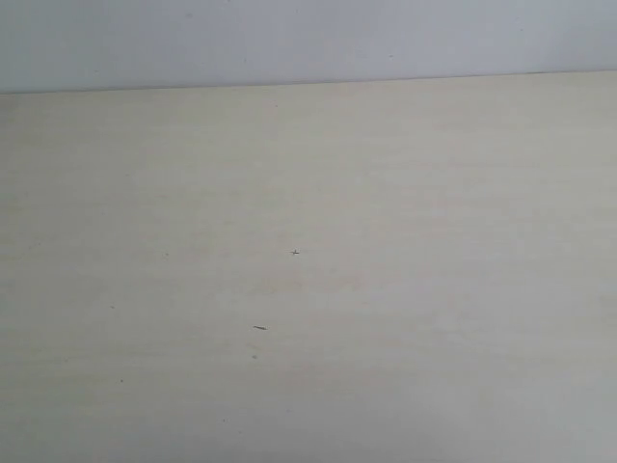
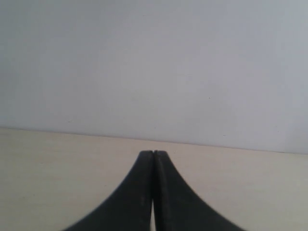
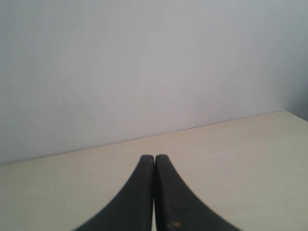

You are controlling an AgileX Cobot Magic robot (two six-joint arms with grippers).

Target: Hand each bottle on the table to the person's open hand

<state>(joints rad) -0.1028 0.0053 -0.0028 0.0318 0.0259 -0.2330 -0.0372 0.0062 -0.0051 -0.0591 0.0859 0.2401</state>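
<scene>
The pale cream table (image 1: pixel 405 289) fills the exterior view, with only a few tiny dark specks on it. No bottle shows in any view, and the person's open hand is out of view too. Neither arm appears in the exterior view. My left gripper (image 2: pixel 153 153) is shut, its two black fingertips pressed together with nothing between them, well above the table (image 2: pixel 48 183). My right gripper (image 3: pixel 154 157) is likewise shut and empty above the table (image 3: pixel 250 163).
A plain pale grey wall (image 1: pixel 308 39) rises behind the table's far edge. Both wrist views face this wall (image 2: pixel 154 62) across bare tabletop. The table's corner shows at the far right of the right wrist view.
</scene>
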